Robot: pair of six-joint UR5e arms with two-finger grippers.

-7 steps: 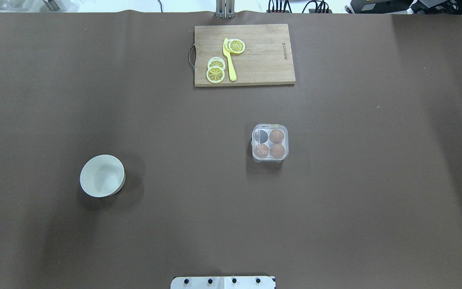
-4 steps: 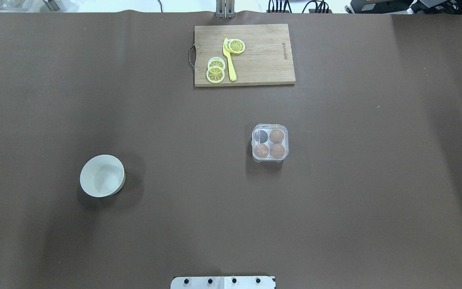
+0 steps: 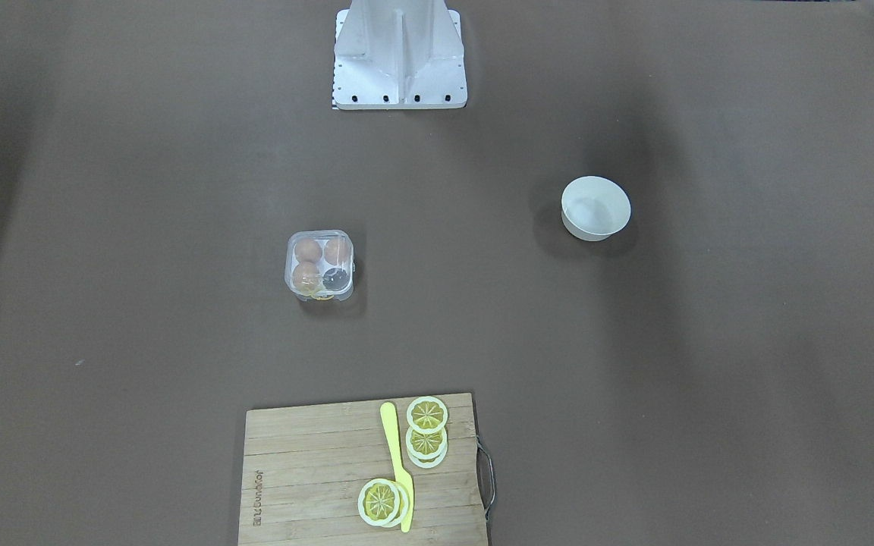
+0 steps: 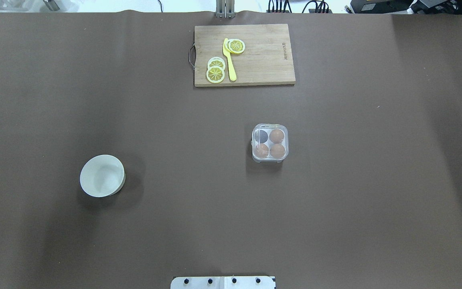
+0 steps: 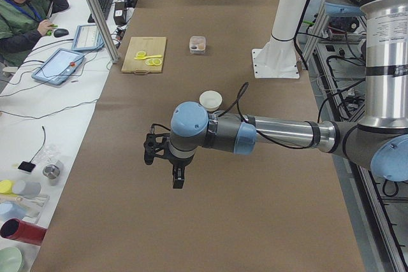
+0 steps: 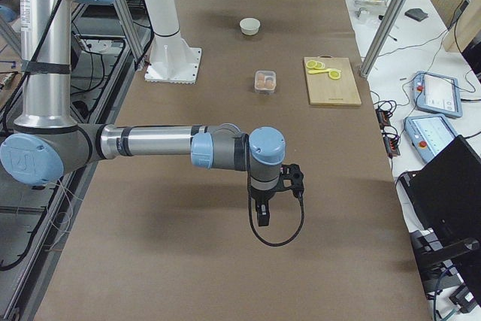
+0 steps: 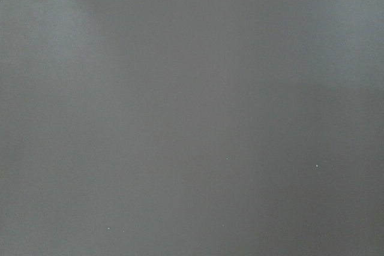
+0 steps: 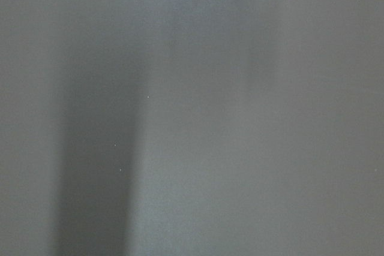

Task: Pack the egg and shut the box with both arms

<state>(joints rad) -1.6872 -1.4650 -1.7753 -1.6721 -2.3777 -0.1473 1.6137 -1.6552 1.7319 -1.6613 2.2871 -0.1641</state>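
The clear plastic box (image 4: pixel 270 142) stands right of the table's middle, and its transparent lid seems to lie down over the cells. It also shows in the front-facing view (image 3: pixel 320 265). Three tan-brown eggs fill three cells, one of them at the far right (image 4: pixel 277 135). The far left cell (image 4: pixel 262 137) is dark and empty. My left gripper (image 5: pixel 178 181) hangs over bare table far from the box, at the table's left end. My right gripper (image 6: pixel 261 219) hangs at the right end. I cannot tell whether either is open or shut. Both wrist views show only brown table.
A white bowl (image 4: pixel 102 176) stands at the near left and looks empty. A wooden cutting board (image 4: pixel 255 68) with lemon slices (image 4: pixel 215 74) and a yellow knife (image 4: pixel 229 60) lies at the far edge. The white stand (image 3: pixel 399 53) is at the robot's side.
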